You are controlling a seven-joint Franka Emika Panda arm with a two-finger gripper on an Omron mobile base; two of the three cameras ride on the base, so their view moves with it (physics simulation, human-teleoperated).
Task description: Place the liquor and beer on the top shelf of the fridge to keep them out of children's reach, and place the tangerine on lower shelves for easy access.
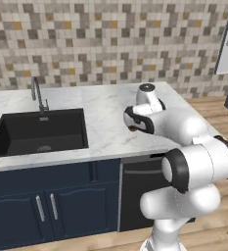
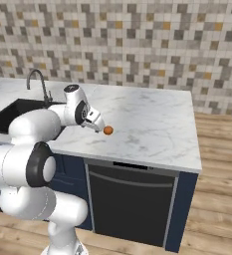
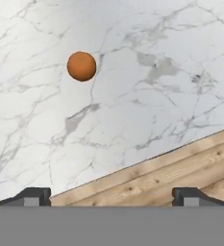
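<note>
Tangerine, small round orange fruit (image 3: pixel 81 66), sits alone on the white marble tabletop (image 2: pixel 152 124), near its front edge, and the robot's hand (image 3: pixel 111 196) hangs well above it and off to the front, fingers spread wide, holding nothing.

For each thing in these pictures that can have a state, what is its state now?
tangerine: lies free on the marble counter, not held.
gripper: open, holds nothing, apart from the tangerine.
faucet: upright behind the sink, no water seen running.
sink: basin looks empty.
dishwasher: door shut.
cabinet doors: shut.
</note>
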